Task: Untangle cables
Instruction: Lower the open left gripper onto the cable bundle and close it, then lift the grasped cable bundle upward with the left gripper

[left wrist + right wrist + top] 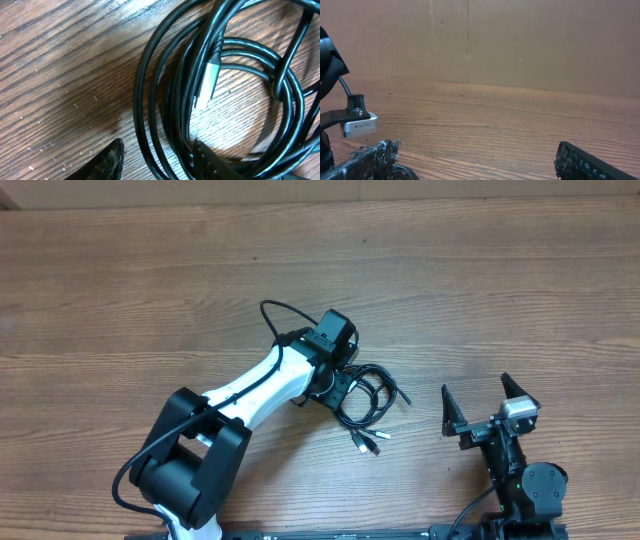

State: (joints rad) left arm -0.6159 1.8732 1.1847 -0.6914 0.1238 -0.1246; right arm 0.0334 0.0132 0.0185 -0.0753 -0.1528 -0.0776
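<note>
The cables are thin black cords lying in a loose coil on the wooden table, with three plug ends sticking out toward the front. My left gripper is down at the coil's left edge. In the left wrist view its fingers are open and stand either side of several strands of the cables, not clamped on them. A silver plug lies inside the loops. My right gripper is open and empty, to the right of the coil and apart from it. In the right wrist view only bare wood lies between its fingers.
The wooden table stretches far to the left and back. The left arm's own thicker black cable loops up behind its wrist. A small silver box on a bracket shows at the left of the right wrist view.
</note>
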